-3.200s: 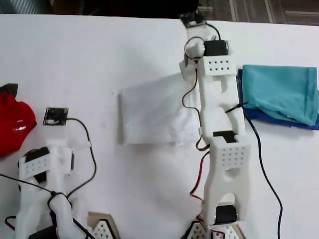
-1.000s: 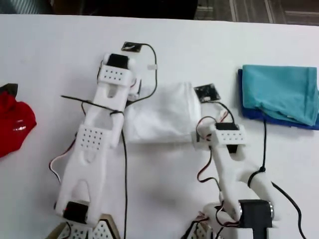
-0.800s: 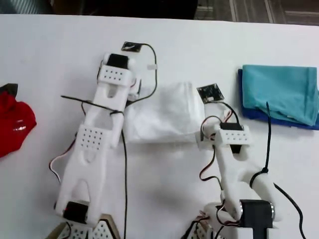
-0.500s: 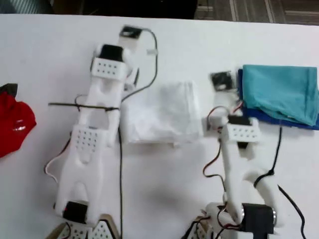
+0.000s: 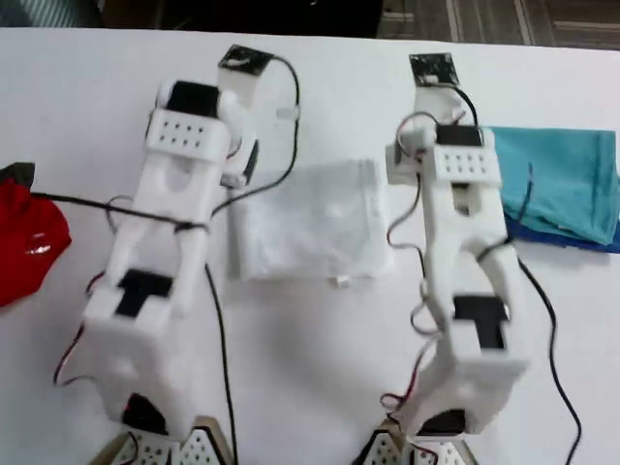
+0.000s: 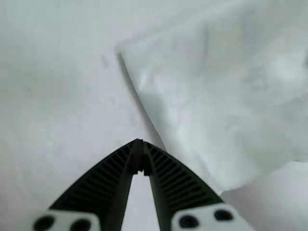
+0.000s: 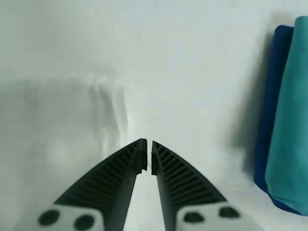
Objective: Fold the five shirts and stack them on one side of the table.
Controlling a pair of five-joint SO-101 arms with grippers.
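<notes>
A folded white shirt point(image 5: 310, 221) lies flat in the middle of the white table point(image 5: 320, 349), between the two arms. My left gripper point(image 6: 139, 144) is shut and empty, its tips over bare table just off the edge of the white shirt point(image 6: 226, 91). It sits by the shirt's far left corner point(image 5: 240, 172). My right gripper point(image 7: 146, 144) is shut with nothing in it, just off the side of the white shirt point(image 7: 62, 134), by its far right corner point(image 5: 395, 165). A teal shirt point(image 5: 562, 179) lies folded on a blue shirt point(image 5: 542, 232) at the right.
A crumpled red shirt point(image 5: 29, 237) lies at the table's left edge. The blue shirt point(image 7: 270, 106) and teal shirt point(image 7: 294, 120) stack is a short way from my right gripper. Cables trail along both arms. The table's far edge point(image 5: 320, 34) runs just beyond the wrist cameras.
Both arms have stretched out toward the far side along the white shirt's two sides. The right arm, which lay over the shirt earlier, now stands beside it. The shirt stays put.
</notes>
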